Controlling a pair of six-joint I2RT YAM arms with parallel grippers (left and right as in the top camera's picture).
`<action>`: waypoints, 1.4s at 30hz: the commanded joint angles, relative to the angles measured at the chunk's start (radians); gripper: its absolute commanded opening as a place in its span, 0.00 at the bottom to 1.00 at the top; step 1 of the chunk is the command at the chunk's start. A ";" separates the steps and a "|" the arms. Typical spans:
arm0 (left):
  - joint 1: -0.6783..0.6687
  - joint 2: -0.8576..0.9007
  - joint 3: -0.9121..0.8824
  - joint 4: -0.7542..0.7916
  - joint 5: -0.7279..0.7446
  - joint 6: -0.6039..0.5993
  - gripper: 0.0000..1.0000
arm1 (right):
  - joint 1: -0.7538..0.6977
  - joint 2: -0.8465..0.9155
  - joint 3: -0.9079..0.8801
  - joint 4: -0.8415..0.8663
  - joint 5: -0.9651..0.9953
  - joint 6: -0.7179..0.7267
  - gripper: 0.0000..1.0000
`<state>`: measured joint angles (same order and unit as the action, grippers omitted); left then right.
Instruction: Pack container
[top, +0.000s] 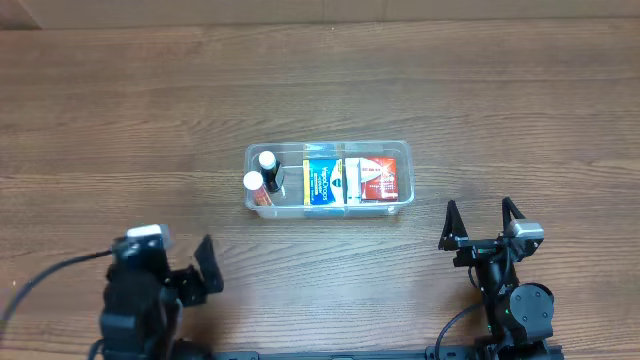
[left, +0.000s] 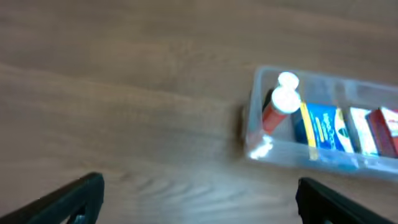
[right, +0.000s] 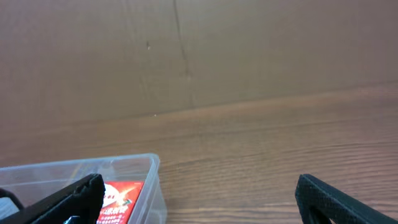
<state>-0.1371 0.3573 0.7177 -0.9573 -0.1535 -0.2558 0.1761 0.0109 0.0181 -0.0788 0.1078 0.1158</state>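
- Container (top: 330, 211) sat mid-table (top: 110, 100), long axis running left-right.
- Inside, left to right: orange bottle and dark bottle, both w/ white caps, at the left end. Blue box (top: 325, 181) was in the middle and red box (top: 378, 178) at the right end. No loose item showed on the wood outside it.
- R claw (top: 481, 222) was released, fingers spread wide, empty. It sat on the near side, w/ the container's right end just far-left of it. R wrist cam caught only that corner (right: 93, 163) and a bit of red box at lower left; the claw (right: 199, 205) faced mostly bare wood.
- L claw (left: 199, 202) was also spread wide, holding nothing. The container's left end (left: 254, 124), w/ the bottles, lay far-right of it.
- Judged from overhead, R claw was nearer the container; L sat further off, near-left.
- Any move on the container would prob. go far + inward: R arm leftward, L arm rightward. The long side faced both arms, so a grip across the short axis looked likeliest.
- Packing looked approx. done.
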 joint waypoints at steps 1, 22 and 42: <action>0.021 -0.152 -0.277 0.238 0.130 0.164 1.00 | -0.007 -0.008 -0.010 0.006 -0.004 -0.005 1.00; 0.070 -0.352 -0.713 0.881 0.172 0.237 1.00 | -0.007 -0.008 -0.010 0.006 -0.004 -0.005 1.00; 0.070 -0.352 -0.713 0.881 0.172 0.237 1.00 | -0.007 -0.008 -0.010 0.006 -0.004 -0.005 1.00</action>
<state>-0.0761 0.0158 0.0086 -0.0761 0.0082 -0.0441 0.1764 0.0109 0.0181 -0.0788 0.1078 0.1150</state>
